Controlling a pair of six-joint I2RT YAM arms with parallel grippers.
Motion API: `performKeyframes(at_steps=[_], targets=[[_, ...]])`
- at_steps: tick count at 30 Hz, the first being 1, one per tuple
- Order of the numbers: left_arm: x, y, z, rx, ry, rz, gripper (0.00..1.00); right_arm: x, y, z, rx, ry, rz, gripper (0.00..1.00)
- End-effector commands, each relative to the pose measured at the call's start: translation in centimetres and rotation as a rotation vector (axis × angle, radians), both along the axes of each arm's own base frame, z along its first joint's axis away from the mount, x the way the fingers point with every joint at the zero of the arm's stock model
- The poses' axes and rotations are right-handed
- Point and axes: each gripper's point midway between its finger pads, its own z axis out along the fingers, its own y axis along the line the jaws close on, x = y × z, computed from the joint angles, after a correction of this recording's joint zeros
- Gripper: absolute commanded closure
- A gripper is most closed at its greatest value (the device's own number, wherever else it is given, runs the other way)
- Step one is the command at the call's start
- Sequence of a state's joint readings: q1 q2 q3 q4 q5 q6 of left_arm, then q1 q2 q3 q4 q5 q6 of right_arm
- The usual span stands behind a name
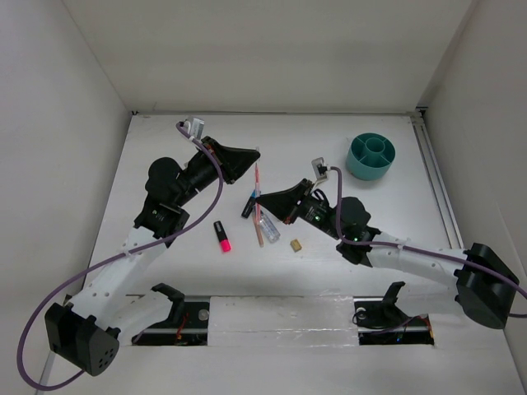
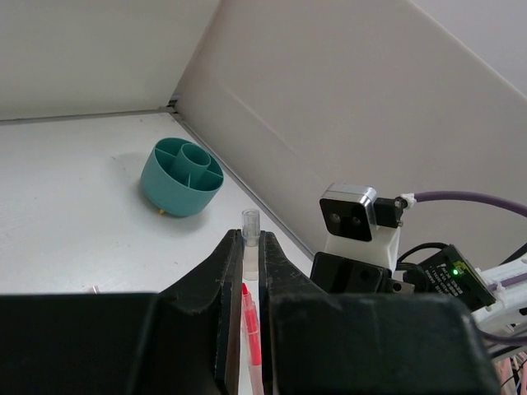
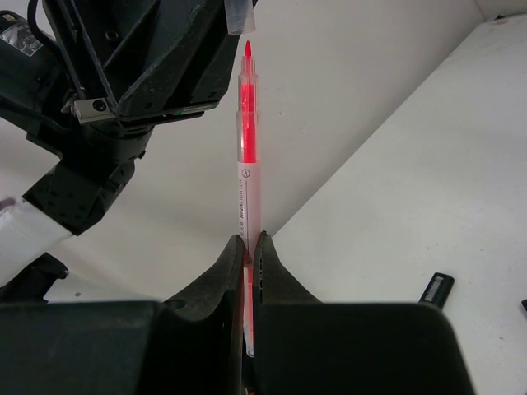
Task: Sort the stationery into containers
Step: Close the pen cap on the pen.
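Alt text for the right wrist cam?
The right gripper is shut on a clear-barrelled pink pen, pointing up the frame with its bare tip just below a clear cap held by the left gripper. White table behind; the end of a black marker at lower right.

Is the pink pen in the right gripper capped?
No, the pen shows a bare tip; the clear cap sits apart in the left gripper.

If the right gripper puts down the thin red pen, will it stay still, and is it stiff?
Probably stiff: the red pen stands straight out of the right gripper without sagging. Its barrel looks round and smooth, so it may well roll on the flat table or slip in the grip. Being so thin, it is likely light.
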State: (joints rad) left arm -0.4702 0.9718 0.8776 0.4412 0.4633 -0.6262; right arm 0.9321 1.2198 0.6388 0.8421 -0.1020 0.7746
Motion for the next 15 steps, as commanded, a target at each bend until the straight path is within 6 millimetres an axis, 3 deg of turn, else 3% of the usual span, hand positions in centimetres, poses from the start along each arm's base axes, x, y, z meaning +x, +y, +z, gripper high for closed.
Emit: performKeyframes(at_steps=[1, 15], targets=[[-0.97, 0.33, 2.15, -0.033, -0.082, -0.008, 1.0, -0.38, -0.16, 3.99, 0.093, -0.083, -0.005, 1.0], [-0.97, 0.33, 2.15, -0.033, -0.082, -0.008, 1.0, -0.28, -0.7, 4.37, 0.091, -0.084, -0.028, 1.0]])
